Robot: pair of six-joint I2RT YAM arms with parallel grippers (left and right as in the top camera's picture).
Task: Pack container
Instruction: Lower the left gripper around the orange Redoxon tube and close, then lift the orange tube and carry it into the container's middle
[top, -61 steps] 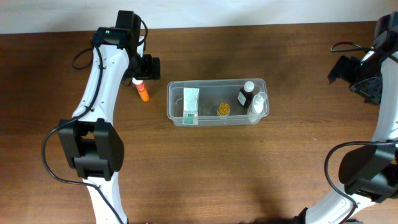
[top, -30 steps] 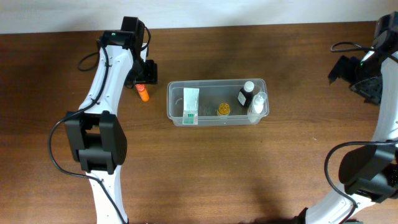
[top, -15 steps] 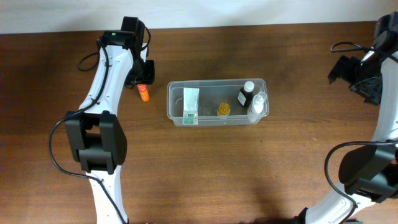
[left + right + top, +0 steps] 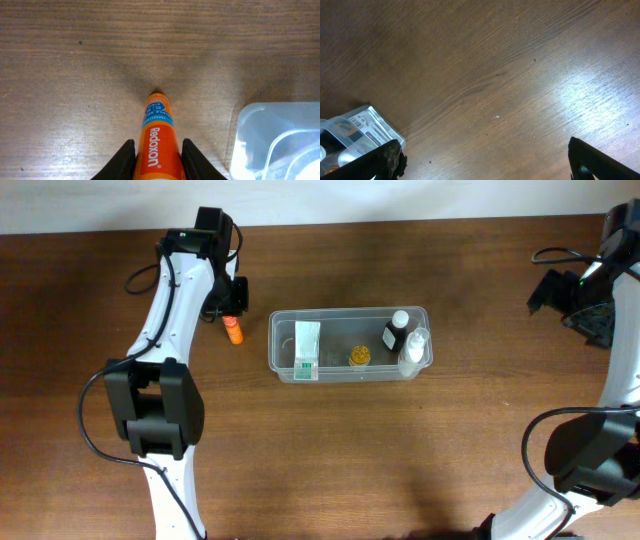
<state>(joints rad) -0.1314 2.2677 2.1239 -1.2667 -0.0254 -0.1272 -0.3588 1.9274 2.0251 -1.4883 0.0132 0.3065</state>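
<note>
Two arms stood at the brown wooden table (image 4: 320, 460). The overhead camera showed the container (image 4: 345, 376) near the table's middle. It held a white-and-green box (image 4: 307, 349), a small yellow item (image 4: 359, 356), a dark bottle (image 4: 396, 332) and a white bottle (image 4: 414, 346).

Only the left wrist camera made clear that the left gripper (image 4: 157, 152) had its jaws closed against the sides of an orange tube (image 4: 159, 132). The tube was marked Redoxon, its far end was down on the wood, and the container's corner lay just beside it.

The right wrist camera showed the right gripper (image 4: 485, 152) with its jaws wide and nothing between them, well away from the container.

A pale wall (image 4: 400, 198) ran behind the table.
</note>
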